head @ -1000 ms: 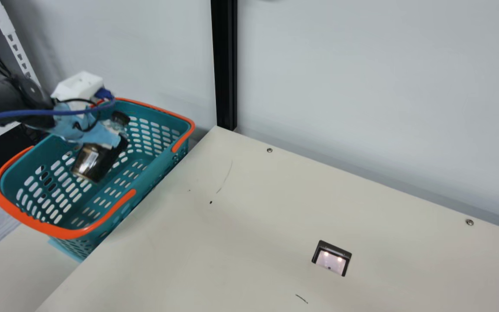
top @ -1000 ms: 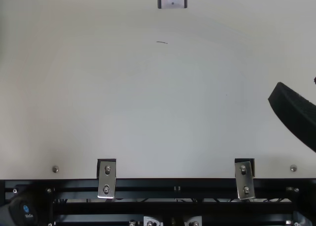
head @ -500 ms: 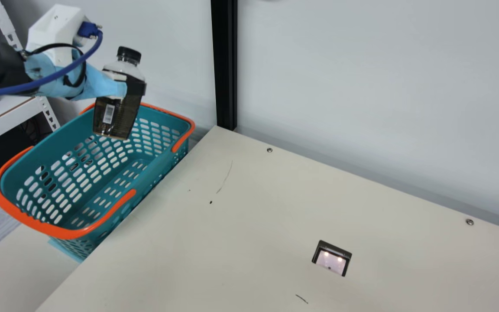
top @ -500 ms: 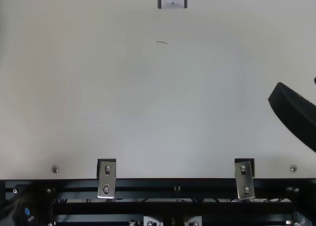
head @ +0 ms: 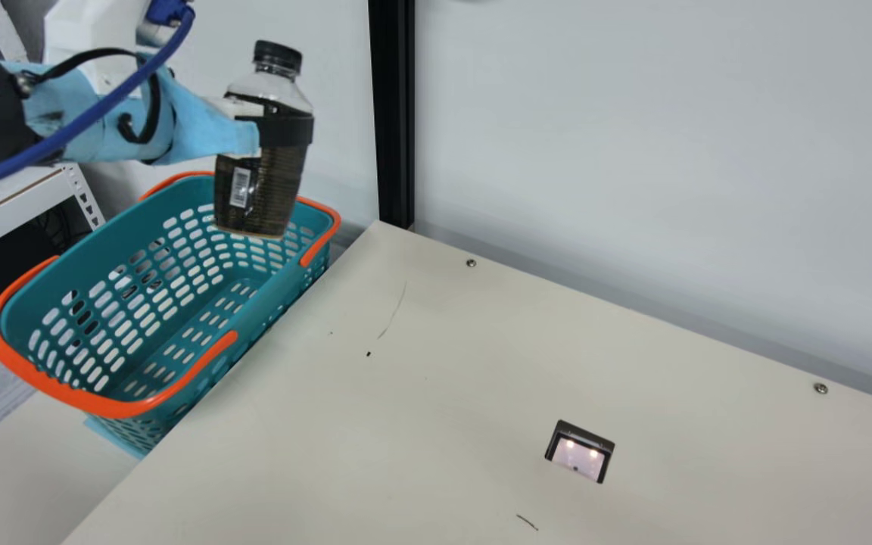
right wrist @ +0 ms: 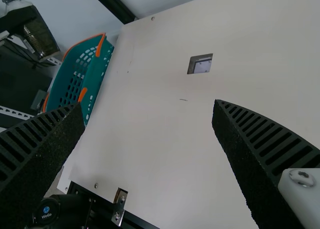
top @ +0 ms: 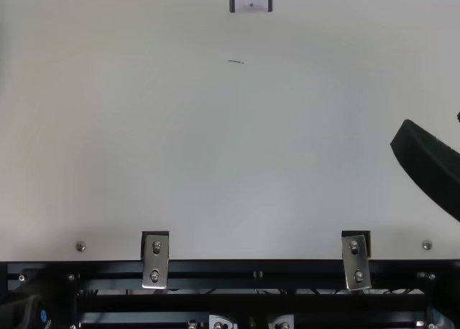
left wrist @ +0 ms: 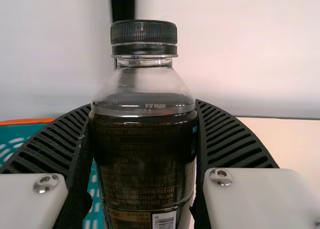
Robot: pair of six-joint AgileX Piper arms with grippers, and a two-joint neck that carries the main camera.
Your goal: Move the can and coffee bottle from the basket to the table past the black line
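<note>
At the left, the left gripper (head: 275,129) grips the coffee bottle (head: 258,189), which leans slightly and hangs above the far part of the teal basket (head: 273,297). The basket stands along the left edge of the cream table (head: 421,409). Off to the right, the right gripper (top: 430,169) has its fingers wide apart, with nothing between them.

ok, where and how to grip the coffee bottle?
Coffee bottle: upper body, just below the shoulder, from the side, one finger per flank. It's near upright; shoulder tapers above, so higher would likely slip. Left end effector holds it there.
</note>
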